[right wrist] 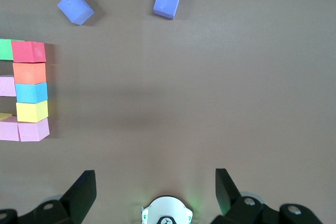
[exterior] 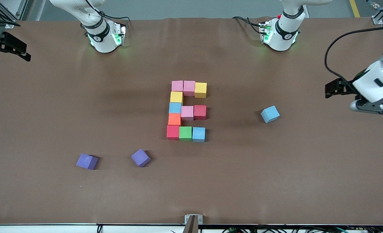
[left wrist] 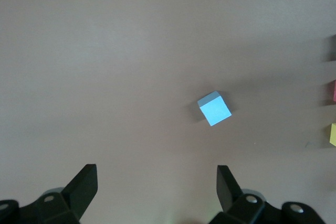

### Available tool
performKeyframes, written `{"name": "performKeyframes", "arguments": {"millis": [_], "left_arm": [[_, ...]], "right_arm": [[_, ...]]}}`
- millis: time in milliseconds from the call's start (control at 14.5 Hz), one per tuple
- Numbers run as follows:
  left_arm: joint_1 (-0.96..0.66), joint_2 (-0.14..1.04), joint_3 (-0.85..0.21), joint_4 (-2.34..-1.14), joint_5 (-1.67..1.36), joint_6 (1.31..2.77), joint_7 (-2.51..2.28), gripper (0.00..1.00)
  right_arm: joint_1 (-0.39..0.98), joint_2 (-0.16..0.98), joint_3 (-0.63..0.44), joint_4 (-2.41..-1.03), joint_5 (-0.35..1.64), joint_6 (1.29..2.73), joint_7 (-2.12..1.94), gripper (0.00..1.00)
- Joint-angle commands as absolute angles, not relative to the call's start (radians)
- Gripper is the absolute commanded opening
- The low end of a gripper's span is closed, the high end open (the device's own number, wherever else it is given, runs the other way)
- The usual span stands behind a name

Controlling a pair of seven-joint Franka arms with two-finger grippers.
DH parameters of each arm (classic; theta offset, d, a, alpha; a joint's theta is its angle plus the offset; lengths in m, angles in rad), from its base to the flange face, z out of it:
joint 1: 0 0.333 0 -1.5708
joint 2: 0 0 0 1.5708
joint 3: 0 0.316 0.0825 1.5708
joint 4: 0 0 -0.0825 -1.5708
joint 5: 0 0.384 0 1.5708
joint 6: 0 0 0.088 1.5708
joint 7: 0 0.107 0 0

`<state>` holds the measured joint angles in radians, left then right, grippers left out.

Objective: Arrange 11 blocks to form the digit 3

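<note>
- Front view, middle of frame: the digit 3 [exterior: 186, 111] reads as an E. It is three cubes wide and five tall, and every cube touches its neighbour.
- Top bar: two pink cubes and one yellow. Middle bar: blue, pink, red. Bottom bar: red, green, blue. Yellow and orange fill the column between the bars.
- Count: eleven cubes in place. I judge the task done, with nothing left to set.
- Spare blue cube [exterior: 270, 114]: sits alone, well apart from the figure toward the left arm's end of the table, and is turned askew.
- Purple cubes [exterior: 87, 161] and [exterior: 140, 157]: lower in the frame and apart from the figure. They are not part of it.
- My left gripper [left wrist: 155, 174]: fingers spread and holding nothing, up over the table near the spare blue cube.
- My right gripper [right wrist: 155, 177]: fingers spread and holding nothing, over bare table at the right arm's end. It is waiting.
</note>
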<state>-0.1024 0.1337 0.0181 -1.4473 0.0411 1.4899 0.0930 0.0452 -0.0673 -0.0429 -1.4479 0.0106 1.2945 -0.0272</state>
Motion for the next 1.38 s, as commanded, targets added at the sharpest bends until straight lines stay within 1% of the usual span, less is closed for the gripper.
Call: {"name": "performKeyframes", "arguments": {"millis": [0,414,552,690,1036,1174,1312], "left_arm": [[-0.123,0.077,0.041,-1.482,0.035,1.488,0.081,1.0],[-0.118,0.04,0.058,-1.485,0.038,1.497,0.08,1.0],[-0.112,-0.003,0.061,-1.544,0.037,1.512,0.046,1.0],[-0.112,-0.072,0.061,-1.639,0.037,1.58,-0.017,1.0],[-0.114,-0.055,0.058,-1.608,0.034,1.585,-0.011,1.0],[-0.114,-0.034,0.057,-1.562,0.025,1.572,-0.017,1.0],[-0.11,0.009,0.06,-1.501,0.0,1.527,-0.018,1.0]], "right_arm": [[0.046,-0.097,-0.037,-1.476,-0.003,1.298,-0.035,1.0],[0.051,-0.097,-0.037,-1.476,-0.003,1.299,-0.035,1.0],[0.051,-0.097,-0.038,-1.476,-0.002,1.298,-0.035,1.0],[0.051,-0.097,-0.038,-1.476,-0.002,1.298,-0.035,1.0],[0.051,-0.097,-0.038,-1.476,-0.002,1.298,-0.035,1.0],[0.051,-0.097,-0.038,-1.476,-0.002,1.298,-0.035,1.0],[0.051,-0.097,-0.038,-1.476,-0.002,1.298,-0.035,1.0]]}}
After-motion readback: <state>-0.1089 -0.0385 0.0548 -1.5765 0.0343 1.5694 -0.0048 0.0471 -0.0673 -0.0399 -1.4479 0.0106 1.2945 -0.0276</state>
